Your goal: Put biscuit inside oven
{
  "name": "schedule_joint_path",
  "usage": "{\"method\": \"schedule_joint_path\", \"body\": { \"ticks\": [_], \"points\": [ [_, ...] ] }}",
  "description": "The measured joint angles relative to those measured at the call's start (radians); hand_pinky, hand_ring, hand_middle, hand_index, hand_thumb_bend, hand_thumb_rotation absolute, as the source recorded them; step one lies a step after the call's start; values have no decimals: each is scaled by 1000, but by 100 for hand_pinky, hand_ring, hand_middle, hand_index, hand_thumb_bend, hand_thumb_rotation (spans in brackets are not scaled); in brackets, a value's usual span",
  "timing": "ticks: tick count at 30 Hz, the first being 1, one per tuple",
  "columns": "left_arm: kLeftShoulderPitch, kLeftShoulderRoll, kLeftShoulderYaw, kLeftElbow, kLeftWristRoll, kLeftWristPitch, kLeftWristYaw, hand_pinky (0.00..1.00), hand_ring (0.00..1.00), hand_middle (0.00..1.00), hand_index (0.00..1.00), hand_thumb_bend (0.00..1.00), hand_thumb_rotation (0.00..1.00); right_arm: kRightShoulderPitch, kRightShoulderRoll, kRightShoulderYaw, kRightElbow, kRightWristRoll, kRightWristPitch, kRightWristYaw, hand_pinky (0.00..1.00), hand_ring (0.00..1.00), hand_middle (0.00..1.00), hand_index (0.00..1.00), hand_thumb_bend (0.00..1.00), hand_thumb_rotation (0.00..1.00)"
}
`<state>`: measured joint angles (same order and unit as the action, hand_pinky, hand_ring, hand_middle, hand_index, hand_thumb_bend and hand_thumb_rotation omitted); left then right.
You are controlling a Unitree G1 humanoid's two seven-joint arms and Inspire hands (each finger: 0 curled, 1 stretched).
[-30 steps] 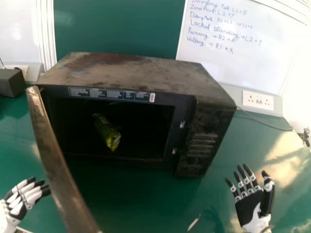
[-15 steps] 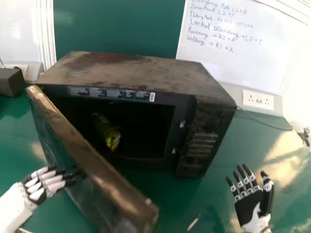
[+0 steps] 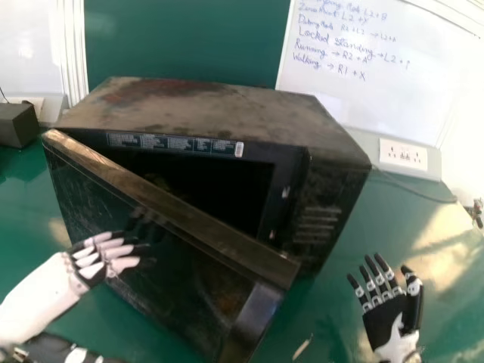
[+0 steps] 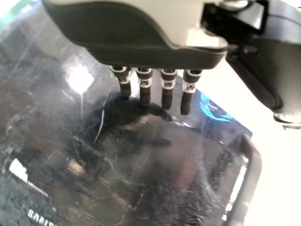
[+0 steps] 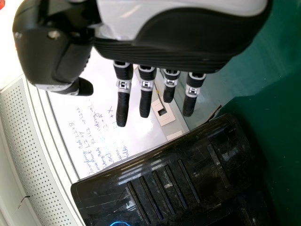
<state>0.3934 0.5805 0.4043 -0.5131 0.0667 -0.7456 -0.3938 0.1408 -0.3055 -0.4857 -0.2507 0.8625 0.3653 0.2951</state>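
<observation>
The black oven (image 3: 219,113) stands on the green table, its door (image 3: 174,265) swung partly across the opening. My left hand (image 3: 94,261) is at the door's outer face, fingers straight; in the left wrist view the fingers of my left hand (image 4: 145,92) point at the glossy door (image 4: 141,155), and whether they touch is unclear. Inside the dark cavity the biscuit is mostly hidden behind the door. My right hand (image 3: 387,310) is open and empty to the right of the oven; in the right wrist view my right hand (image 5: 146,94) has the oven (image 5: 164,183) beyond it.
A dark box (image 3: 17,125) sits at the far left of the table. Behind the oven's right side are a wall socket (image 3: 403,154) and a cable. A small pale stick (image 3: 302,346) lies on the table near the front, and a whiteboard (image 3: 378,83) stands behind.
The door has swung from wide open to partly closed, now covering much of the opening and the green biscuit pack. My left hand has moved right along with it. My right hand is nearly still.
</observation>
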Motion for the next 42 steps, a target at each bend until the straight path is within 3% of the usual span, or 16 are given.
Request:
{"method": "schedule_joint_path", "body": {
  "ticks": [12,21,30,35,42],
  "points": [
    [-226,92,-92,3,-1,165,-72,100,97,97,89,85,82,-6,0,-1,0,6,19,-1,80,89,88,77,47,47],
    [-409,96,-223,141,0,160,-105,100,95,96,87,86,80,-3,1,-2,-3,10,20,1,77,88,90,79,47,54],
    [-507,92,-302,268,1,123,-110,100,95,96,87,84,81,-3,0,-6,-4,11,23,3,79,89,91,80,46,60],
    [-576,91,-348,355,2,129,-127,100,95,95,87,85,80,-2,1,-6,-5,18,33,2,80,90,92,82,45,54],
    [-610,72,-393,410,34,121,-127,99,93,94,86,84,79,0,1,-6,-7,22,40,1,80,89,90,82,45,51]
  ]
}}
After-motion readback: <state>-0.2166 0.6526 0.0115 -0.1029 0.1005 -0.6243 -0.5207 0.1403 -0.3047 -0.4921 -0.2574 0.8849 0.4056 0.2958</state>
